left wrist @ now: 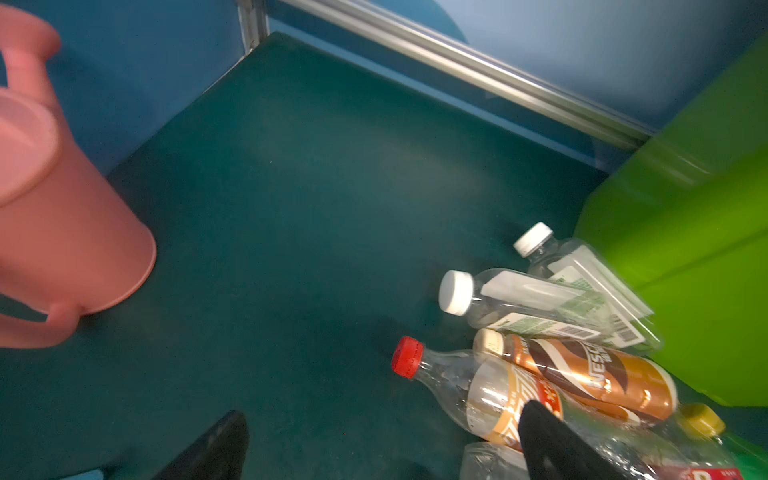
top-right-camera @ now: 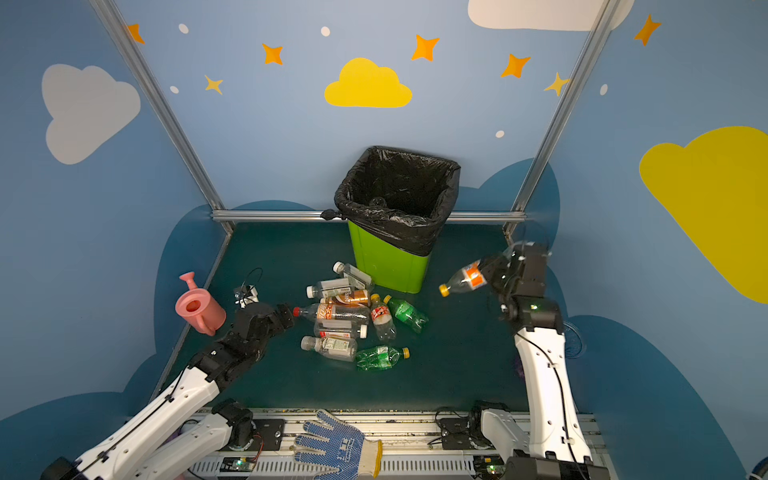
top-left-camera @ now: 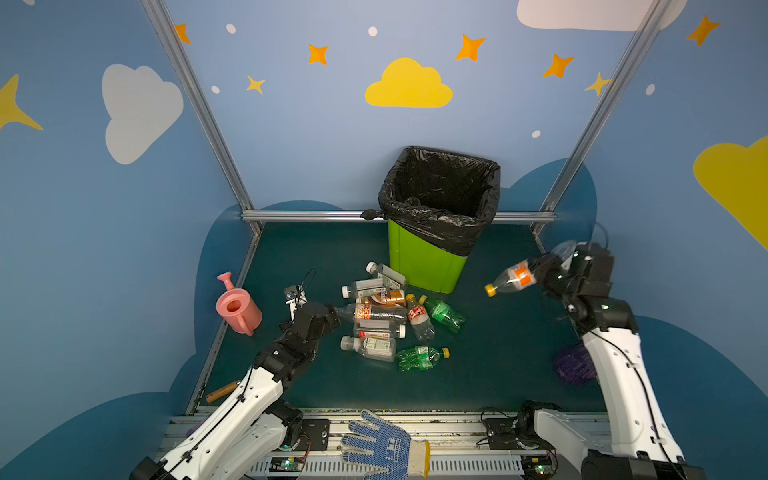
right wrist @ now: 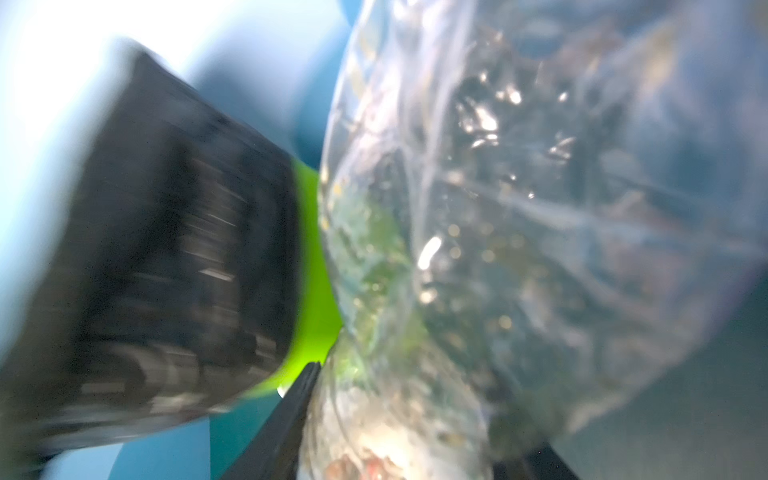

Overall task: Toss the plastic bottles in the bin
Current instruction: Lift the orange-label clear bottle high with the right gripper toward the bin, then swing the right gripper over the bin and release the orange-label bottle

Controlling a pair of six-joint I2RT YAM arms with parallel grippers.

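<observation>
Likely light and crushable, the bottle (top-left-camera: pixel 513 278) hung pinched mid-body in the right tool (top-left-camera: pixel 545 270), bin (top-left-camera: pixel 424 266) at ten o'clock; left tool (top-left-camera: pixel 334 320) spread.

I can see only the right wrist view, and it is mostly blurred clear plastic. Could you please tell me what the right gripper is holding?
Observer: The right gripper is shut on a clear bottle with an orange label and a yellow cap, held in the air.
Operator: Thank you. Is it over the bin yet?
Observer: No. In both top views it is off to the right of the green bin, not above its opening.
Operator: And what is the left arm doing?
Observer: The left gripper is open, low beside a red-capped bottle.
</observation>
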